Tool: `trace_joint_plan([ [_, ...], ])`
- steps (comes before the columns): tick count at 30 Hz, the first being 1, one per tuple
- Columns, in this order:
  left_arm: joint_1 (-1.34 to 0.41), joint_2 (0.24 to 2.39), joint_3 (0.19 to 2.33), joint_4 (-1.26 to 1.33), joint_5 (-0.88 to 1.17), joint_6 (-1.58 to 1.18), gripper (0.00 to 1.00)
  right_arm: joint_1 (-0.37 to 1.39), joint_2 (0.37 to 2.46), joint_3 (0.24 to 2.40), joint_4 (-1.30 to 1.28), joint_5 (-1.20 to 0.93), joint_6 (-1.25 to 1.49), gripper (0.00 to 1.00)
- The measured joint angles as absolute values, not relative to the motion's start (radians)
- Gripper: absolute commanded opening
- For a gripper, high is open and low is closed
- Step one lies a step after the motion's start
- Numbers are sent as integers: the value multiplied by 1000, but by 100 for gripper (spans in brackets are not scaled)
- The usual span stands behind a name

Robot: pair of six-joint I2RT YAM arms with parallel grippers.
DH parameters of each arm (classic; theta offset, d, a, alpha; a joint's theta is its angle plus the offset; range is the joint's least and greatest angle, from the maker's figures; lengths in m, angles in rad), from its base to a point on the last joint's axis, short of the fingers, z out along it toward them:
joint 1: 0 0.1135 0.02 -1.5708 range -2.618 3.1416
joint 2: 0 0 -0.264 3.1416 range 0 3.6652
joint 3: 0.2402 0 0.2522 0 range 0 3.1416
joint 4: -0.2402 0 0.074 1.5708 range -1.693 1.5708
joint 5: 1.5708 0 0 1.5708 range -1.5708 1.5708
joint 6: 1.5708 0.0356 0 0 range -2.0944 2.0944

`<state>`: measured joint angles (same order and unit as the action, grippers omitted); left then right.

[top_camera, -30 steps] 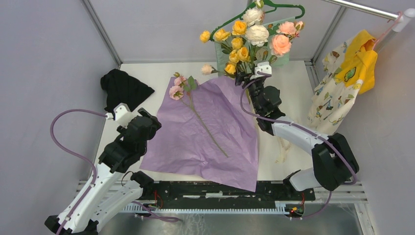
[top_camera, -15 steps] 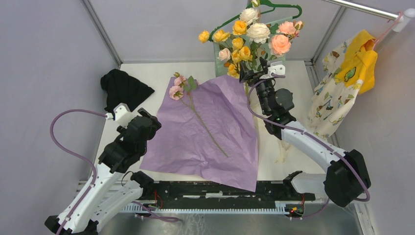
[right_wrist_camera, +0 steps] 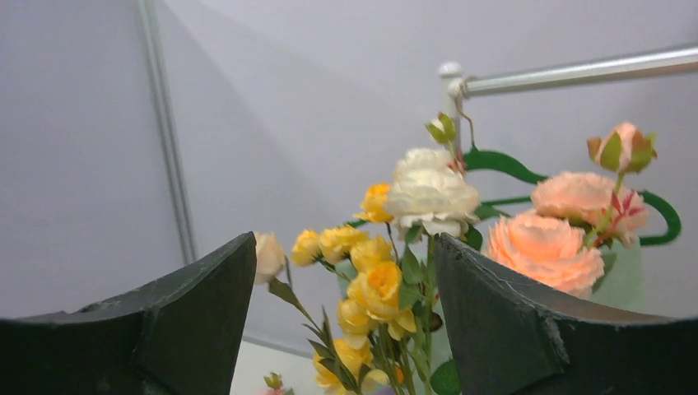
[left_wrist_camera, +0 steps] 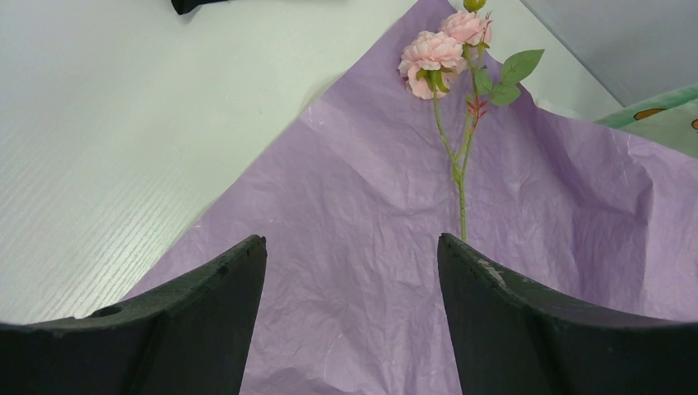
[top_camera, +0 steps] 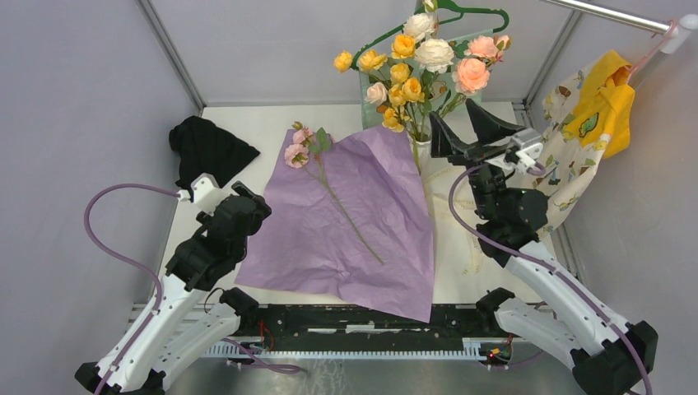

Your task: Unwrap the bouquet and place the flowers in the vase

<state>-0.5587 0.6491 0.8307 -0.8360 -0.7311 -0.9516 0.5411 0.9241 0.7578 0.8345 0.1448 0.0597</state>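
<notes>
The bouquet's purple wrapping paper (top_camera: 346, 222) lies spread flat mid-table. One pink rose stem (top_camera: 329, 193) rests across it, and the left wrist view shows its blossoms (left_wrist_camera: 432, 56). The other flowers (top_camera: 420, 62), yellow, cream and peach, stand in the white vase (top_camera: 422, 150) at the back; only a bit of the vase shows. My right gripper (top_camera: 454, 122) hangs open just right of the vase, raised, with nothing in it. Its wrist view has the blooms (right_wrist_camera: 428, 193) beyond the gripper (right_wrist_camera: 344, 243). My left gripper (top_camera: 253, 197) hovers open over the paper's left edge (left_wrist_camera: 352, 247).
A black cloth (top_camera: 206, 148) sits at the back left. A green hanger (top_camera: 461, 12) is behind the flowers. Yellow and patterned clothes (top_camera: 593, 123) hang from a rail on the right. A cream ribbon (top_camera: 476, 247) lies on the table right of the paper.
My right arm pulled back from the vase, up and to the right, its jaws wider. The cream bud it held out now stands with the bunch. The left arm stayed still.
</notes>
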Motion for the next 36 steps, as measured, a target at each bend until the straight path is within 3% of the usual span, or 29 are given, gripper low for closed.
trace_joint_plan([
  [7,-559,647,831,-836,-736,-952,82,542,854,802,834,-101,177,84],
  [12,-559,644,866,-857,-776,-952,82,577,954,940,812,-304,266,84],
  [18,-559,636,940,-891,-839,-952,83,789,1151,1139,575,-389,178,83],
  [24,-559,619,958,-925,-887,-952,83,935,1436,1377,265,-328,68,80],
  [36,-559,546,967,-1009,-947,-973,83,942,2114,1770,-245,23,45,68],
])
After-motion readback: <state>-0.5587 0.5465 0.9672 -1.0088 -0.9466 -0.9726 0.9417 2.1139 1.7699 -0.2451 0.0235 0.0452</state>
